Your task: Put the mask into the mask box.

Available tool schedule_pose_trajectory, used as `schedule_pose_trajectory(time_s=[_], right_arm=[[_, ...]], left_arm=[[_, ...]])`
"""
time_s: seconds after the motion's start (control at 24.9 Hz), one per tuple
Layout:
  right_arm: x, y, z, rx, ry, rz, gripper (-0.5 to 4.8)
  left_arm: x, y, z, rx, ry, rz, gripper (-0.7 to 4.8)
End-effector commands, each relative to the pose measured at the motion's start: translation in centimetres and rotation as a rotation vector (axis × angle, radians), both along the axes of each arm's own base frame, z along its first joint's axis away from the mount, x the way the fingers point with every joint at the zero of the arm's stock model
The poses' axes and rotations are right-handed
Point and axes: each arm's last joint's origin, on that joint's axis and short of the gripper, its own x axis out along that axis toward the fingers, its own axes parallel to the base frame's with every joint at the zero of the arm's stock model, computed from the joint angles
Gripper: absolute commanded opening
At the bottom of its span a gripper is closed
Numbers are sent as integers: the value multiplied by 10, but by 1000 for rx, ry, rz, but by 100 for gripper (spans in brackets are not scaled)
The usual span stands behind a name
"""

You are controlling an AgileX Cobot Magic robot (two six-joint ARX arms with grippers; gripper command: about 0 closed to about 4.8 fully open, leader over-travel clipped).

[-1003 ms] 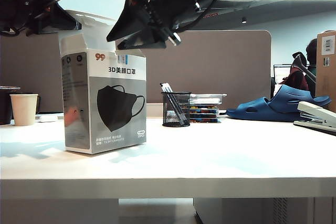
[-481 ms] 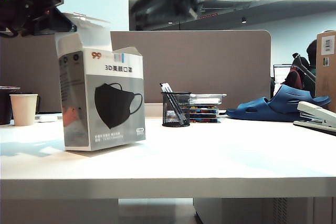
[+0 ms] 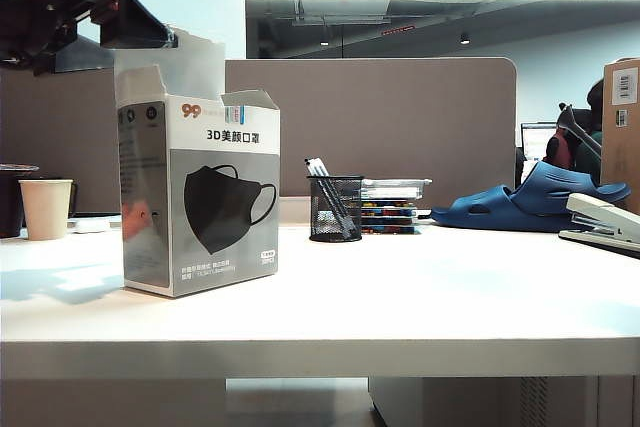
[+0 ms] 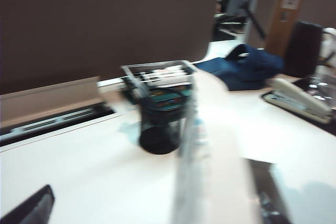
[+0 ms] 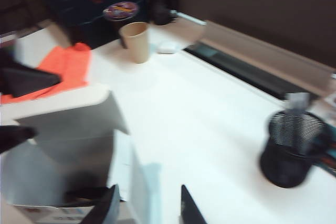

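Watch the left tool first; it hangs at the top of the tall white-and-grey cardboard mask box, right by the raised rear flap; its fingers stand wide apart with nothing clamped between them, and the right wrist view shows them either side of that flap. If you pull this arm away carelessly, a finger can snag the flap; the carton is tall and probably light, so in my judgement it would tip or skid across the white desk.

The right tool is high above the carton, at the top edge of the exterior view; its fingers are partly open and the gap is empty.

You cannot see the small black fabric mask on the desk or in either tool; a dark patch low inside the open carton in the right wrist view may be it, but blur stops you being sure. If it is, a soft folded mask could spring up or hang over the rim, so check before you count it as done.

The carton stands upright on its base; its long axis runs vertically; its open mouth points up; the printed face looks towards the exterior camera, turned slightly to one side.
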Motion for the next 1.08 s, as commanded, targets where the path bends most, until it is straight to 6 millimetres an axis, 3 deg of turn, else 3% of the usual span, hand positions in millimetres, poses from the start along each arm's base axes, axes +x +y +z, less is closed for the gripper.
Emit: schedule_pose_trajectory(time_s=[0.04,0.2,0.36,0.52,0.56,0.6,0.68,0.72,0.76,0.88,1.08], right_arm=[[-3,-15,12,5,-40,-41,143],[-3,-35,21,12,-62,-98,141],[-6,-52,25,7,-55,-143,6],[-13,-73,31,-23,-37,-265,-9],[-17,-82,34,-52,-38,-355,-9],[-21,-92,38,-64,-46,-413,-9],[-27,-104,44,-62,-58,-460,-9],[-34,-114,50,-58,-76,-499,-9],[-38,-121,54,-57,-89,-531,-9],[-62,-149,71,-48,-134,-640,-9],[-106,-169,81,-47,-158,-732,-9]], left_arm=[[-4,-2,6,-3,-32,-85,479],[-13,-1,25,-6,-118,-100,479],[-27,4,48,-17,-216,41,479],[-48,16,75,-48,-327,237,479],[-59,20,85,-58,-371,278,437],[-69,25,92,-61,-403,305,329],[-81,31,100,-61,-431,338,175],[-91,35,105,-58,-441,358,60],[-97,37,107,-56,-441,370,12],[-119,41,111,-47,-408,409,-6],[-145,44,102,-26,-255,569,-6]])
